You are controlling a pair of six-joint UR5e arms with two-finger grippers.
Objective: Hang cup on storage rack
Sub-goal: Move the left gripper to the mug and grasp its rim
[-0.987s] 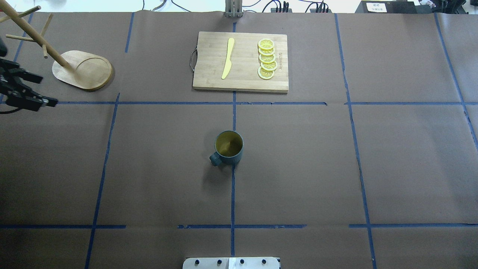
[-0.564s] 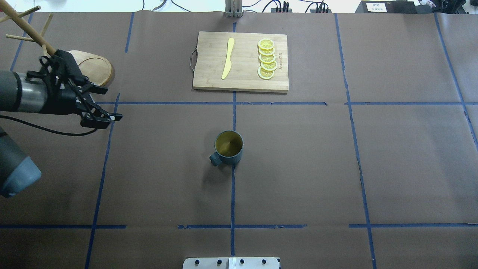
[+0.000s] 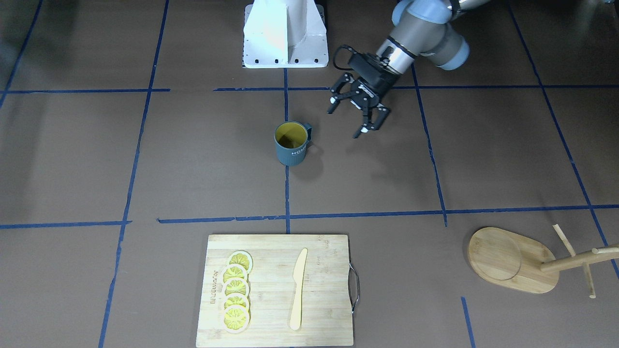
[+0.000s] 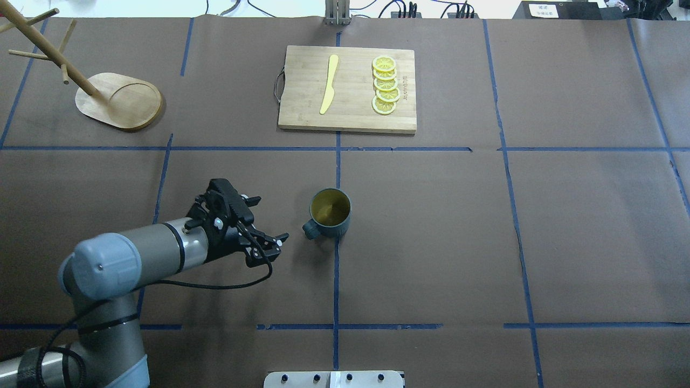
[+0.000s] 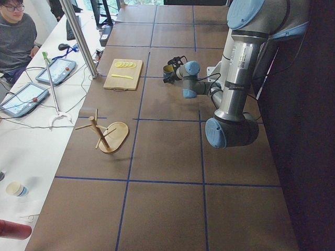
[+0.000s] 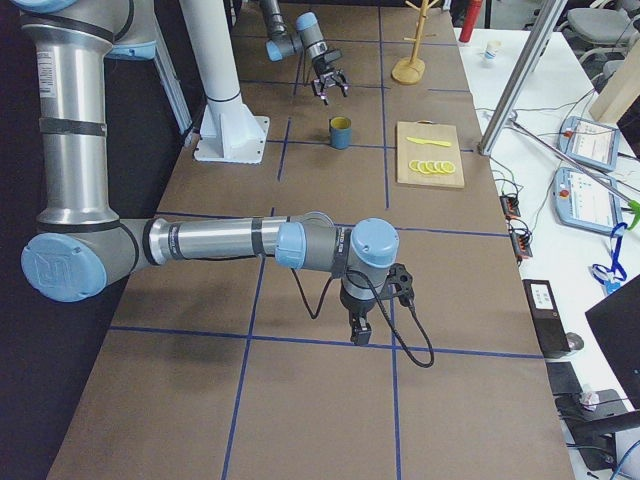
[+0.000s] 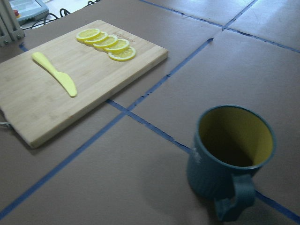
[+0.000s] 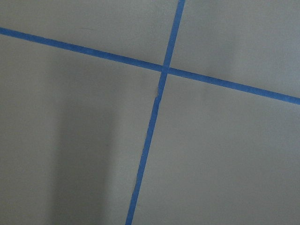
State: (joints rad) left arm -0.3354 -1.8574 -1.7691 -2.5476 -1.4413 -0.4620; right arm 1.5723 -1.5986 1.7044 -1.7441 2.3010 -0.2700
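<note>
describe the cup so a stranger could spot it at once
Start at the wooden cutting board with lemon slices. Follow the blue tape line toward the robot's base to the cup, standing upright. It is the only dark teal thing, yellow inside.

Overhead, the storage rack (image 4: 119, 101) has its post top cut off.

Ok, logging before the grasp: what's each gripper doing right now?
Left gripper: open, empty, beside the cup.
Right gripper: empty; cannot tell whether open or closed, moving or still.
</note>
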